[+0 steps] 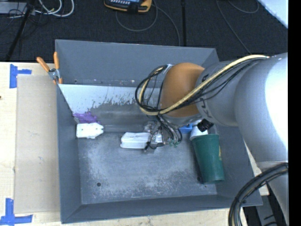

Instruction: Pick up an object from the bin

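**White oblong plastic piece (pixel 133 140) at mid-bin — end effector (pixel 155 141) at its right end**

White oblong plastic piece: it lies flat near the middle of the floor of the grey metal bin (pixel 141 187), long axis running left to right. The end effector is down at floor level, at the piece's right end, touching it or just beside it. Whether the end effector is open or closed cannot be told, since the orange wrist cover (pixel 181 86) and looped cables (pixel 149 91) hang over it.

A small white blocky item (pixel 89 131) with a purple scrap (pixel 83 117) lies by the left wall, well apart. A dark green cylindrical container (pixel 209 157) sits to the right, close beside the arm.

Step in hand, as judged: the grasp itself, with the descent apparently complete and no lift yet, as the piece rests on the floor. The next move calls for a firm closure across the piece, then a straight upward withdrawal — kept clear of the green container. A hold so near one end may let the piece pivot or slip.
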`<action>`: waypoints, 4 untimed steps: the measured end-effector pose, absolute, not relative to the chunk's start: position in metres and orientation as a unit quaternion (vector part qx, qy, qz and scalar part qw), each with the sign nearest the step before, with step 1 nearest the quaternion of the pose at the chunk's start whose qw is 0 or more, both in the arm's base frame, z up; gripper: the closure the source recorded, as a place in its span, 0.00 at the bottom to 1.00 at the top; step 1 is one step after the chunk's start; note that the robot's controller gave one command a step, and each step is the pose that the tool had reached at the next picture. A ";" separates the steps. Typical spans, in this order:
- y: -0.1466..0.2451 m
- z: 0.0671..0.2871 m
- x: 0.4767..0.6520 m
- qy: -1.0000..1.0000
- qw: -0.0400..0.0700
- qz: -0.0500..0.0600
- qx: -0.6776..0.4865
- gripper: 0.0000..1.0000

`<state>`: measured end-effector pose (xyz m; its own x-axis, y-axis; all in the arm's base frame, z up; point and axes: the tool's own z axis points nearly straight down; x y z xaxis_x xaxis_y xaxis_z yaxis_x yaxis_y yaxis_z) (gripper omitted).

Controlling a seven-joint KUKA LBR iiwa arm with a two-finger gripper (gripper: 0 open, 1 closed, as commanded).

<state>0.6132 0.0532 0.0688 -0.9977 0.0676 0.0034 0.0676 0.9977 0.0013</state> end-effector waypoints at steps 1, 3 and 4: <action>0.053 0.073 0.612 -0.999 0.004 0.000 -0.034 1.00; 0.053 0.100 0.613 -0.999 0.002 -0.001 -0.033 1.00; 0.053 0.107 0.612 -0.999 0.004 -0.001 -0.033 1.00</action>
